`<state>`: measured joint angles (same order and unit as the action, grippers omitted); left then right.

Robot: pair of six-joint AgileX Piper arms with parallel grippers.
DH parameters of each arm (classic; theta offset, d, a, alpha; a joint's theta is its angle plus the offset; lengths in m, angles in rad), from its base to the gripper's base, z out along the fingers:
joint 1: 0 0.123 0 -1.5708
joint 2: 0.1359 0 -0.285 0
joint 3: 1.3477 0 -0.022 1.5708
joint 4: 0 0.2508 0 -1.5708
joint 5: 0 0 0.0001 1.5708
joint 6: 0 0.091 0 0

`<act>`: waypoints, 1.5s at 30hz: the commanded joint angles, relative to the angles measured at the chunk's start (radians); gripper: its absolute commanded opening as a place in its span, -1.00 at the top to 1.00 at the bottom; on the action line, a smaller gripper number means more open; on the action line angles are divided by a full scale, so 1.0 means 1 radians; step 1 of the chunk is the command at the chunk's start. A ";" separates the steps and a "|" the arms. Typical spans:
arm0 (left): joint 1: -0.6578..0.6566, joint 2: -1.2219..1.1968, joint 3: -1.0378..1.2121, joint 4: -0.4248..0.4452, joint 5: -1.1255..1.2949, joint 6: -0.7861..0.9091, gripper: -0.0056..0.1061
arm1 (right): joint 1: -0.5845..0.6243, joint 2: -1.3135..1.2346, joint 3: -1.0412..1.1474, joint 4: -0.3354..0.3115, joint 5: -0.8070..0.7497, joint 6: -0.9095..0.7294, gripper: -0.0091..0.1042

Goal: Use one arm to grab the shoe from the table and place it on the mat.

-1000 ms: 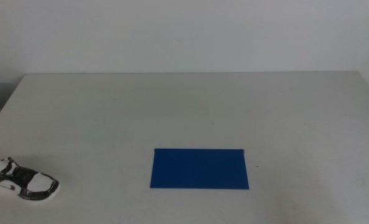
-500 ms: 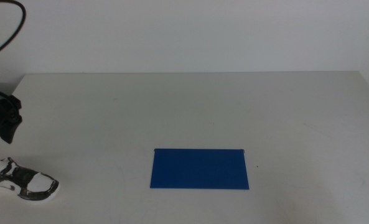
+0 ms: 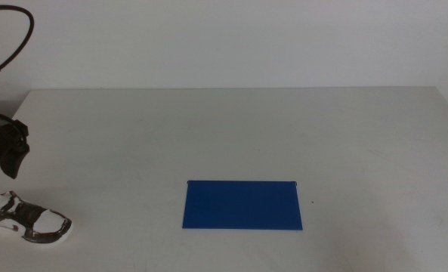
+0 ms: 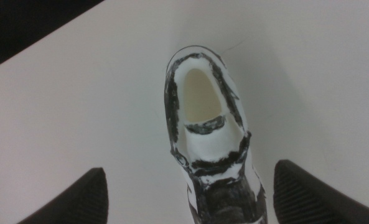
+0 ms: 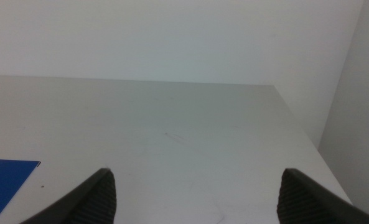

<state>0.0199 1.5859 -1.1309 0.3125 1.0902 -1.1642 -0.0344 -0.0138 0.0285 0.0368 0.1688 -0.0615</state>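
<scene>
Left gripper (image 4: 187, 196), jaws spread wide, is poised above the ungrasped shoe (image 4: 210, 130); grasping and placement on the mat (image 3: 242, 205) remain undone.

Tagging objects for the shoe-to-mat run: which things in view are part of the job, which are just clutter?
Job:
- shoe, near left table edge
- mat, bare
- left gripper, open above the shoe
- table

Not in play:
- right gripper, open, waiting over bare table
- No loose clutter visible
</scene>
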 commanded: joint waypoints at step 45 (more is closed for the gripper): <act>0.002 0.189 -0.072 0.010 0.004 -0.040 0.75 | -0.005 -0.021 -0.010 -0.008 -0.079 -0.013 -0.33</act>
<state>0.0199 1.8183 -1.1626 0.3000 1.0466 -1.1984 -0.0344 -0.0138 0.0285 0.0368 0.1688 -0.0615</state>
